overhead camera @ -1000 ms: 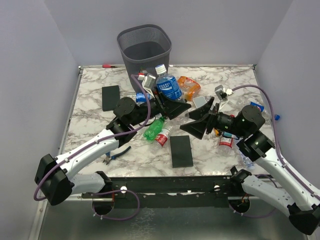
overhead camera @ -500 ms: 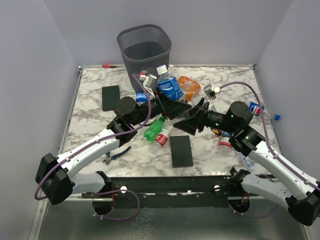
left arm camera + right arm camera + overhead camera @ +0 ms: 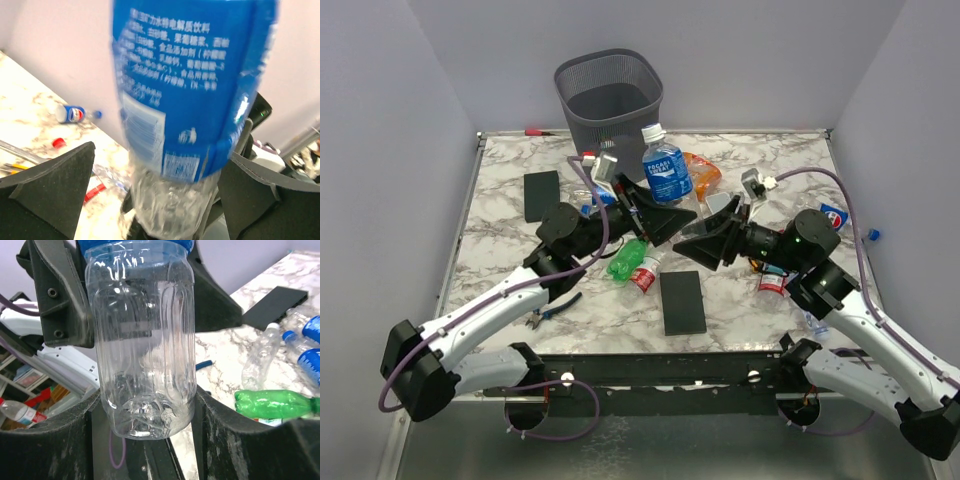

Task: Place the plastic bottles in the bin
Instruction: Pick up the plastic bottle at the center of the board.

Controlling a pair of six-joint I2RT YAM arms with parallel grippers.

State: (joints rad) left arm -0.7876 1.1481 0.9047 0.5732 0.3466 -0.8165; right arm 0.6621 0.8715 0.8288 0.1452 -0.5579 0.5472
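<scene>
A clear plastic bottle with a blue label [image 3: 667,172] stands nearly upright in the air over the table's middle, white cap up. My right gripper [image 3: 145,415] is shut on its clear base [image 3: 142,365], both pads touching it. My left gripper [image 3: 155,200] is open around the same bottle [image 3: 195,85], with a gap on each side; its fingers [image 3: 60,290] show behind the bottle in the right wrist view. The bin [image 3: 609,95] stands at the table's far edge, just beyond the bottle. More bottles lie on the table: green [image 3: 625,258], orange [image 3: 702,172], red-labelled [image 3: 772,280].
Two flat black slabs [image 3: 541,195] [image 3: 681,302] lie on the marble table. Blue-handled pliers [image 3: 552,308] rest by the left arm. Another bottle [image 3: 832,215] lies at the right edge, and clear bottles [image 3: 260,360] lie near the green one [image 3: 275,402].
The right gripper shut on the bottle's base. The left gripper then opened off the bottle. The bottle has shifted slightly right and stands more upright.
</scene>
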